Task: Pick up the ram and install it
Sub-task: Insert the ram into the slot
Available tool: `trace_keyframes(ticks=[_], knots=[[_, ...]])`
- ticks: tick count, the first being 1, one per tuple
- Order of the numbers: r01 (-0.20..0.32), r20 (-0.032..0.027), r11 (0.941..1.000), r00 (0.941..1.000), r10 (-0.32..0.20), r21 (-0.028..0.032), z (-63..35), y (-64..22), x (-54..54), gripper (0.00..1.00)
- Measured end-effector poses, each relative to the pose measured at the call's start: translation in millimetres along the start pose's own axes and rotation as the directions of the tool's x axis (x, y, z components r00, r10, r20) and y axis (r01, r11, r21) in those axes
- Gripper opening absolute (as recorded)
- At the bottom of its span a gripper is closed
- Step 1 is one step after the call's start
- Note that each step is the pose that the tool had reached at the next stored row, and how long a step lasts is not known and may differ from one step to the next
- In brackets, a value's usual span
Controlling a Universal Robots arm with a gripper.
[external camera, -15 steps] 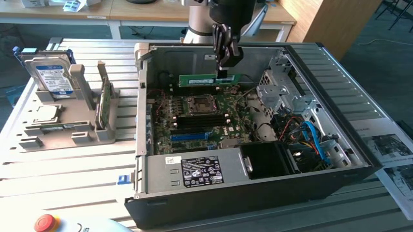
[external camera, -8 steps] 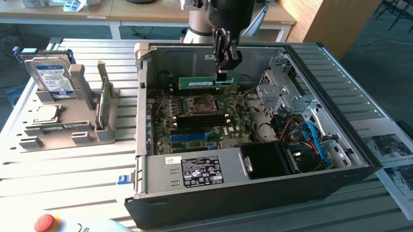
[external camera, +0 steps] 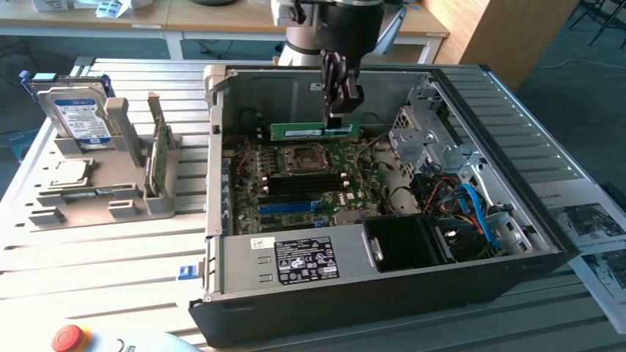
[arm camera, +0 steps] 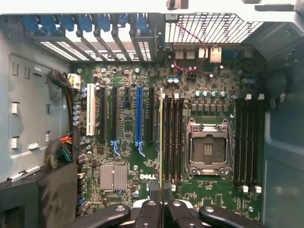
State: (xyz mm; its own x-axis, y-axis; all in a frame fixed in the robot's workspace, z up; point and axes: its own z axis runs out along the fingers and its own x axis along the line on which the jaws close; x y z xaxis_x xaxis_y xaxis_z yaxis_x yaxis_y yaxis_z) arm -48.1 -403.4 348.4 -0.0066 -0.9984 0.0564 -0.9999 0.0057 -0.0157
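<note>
Your jaws are closed on the ram [external camera: 311,131], pinching it near one end. It hangs on edge inside the open case [external camera: 391,312], level and lengthwise, on the near side of the CPU socket [external camera: 301,158].

From the exterior view you see the stick's broad face: flat green board with a pale label. You cannot tell there whether its lower edge touches the board.

The wrist view gives you what that angle hides. The ram [arm camera: 161,137] shows edge-on as a thin yellow-green line running out from between the two black, rounded fingers [arm camera: 149,213]. It lies parallel to a bank of long black slots [arm camera: 173,137] and just beside them, with the square metal-framed socket [arm camera: 207,149] on their other side. You also get a ribbed silver heatsink [arm camera: 113,176], a blue slot [arm camera: 138,116] and a white one [arm camera: 90,110].

Only the exterior view covers the slatted metal surface [external camera: 98,257]. At that view's left stands a grey moulded holder [external camera: 98,209]. It carries a boxy silver hard drive [external camera: 76,111] with a blue-white label and a second green stick [external camera: 158,155], upright in its groove. At the near end of the case sits a grey power supply [external camera: 293,260] with a black label. A blue cable [external camera: 476,205] curls at the case's right.
</note>
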Motion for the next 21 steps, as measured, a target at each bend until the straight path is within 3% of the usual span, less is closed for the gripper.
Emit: trace_keyframes(ticks=[21], knots=[[-0.029, -0.0005, 0.9996, 0.9996, 0.029, -0.0016, 38.0, 0.6, -4.4, 0.12]])
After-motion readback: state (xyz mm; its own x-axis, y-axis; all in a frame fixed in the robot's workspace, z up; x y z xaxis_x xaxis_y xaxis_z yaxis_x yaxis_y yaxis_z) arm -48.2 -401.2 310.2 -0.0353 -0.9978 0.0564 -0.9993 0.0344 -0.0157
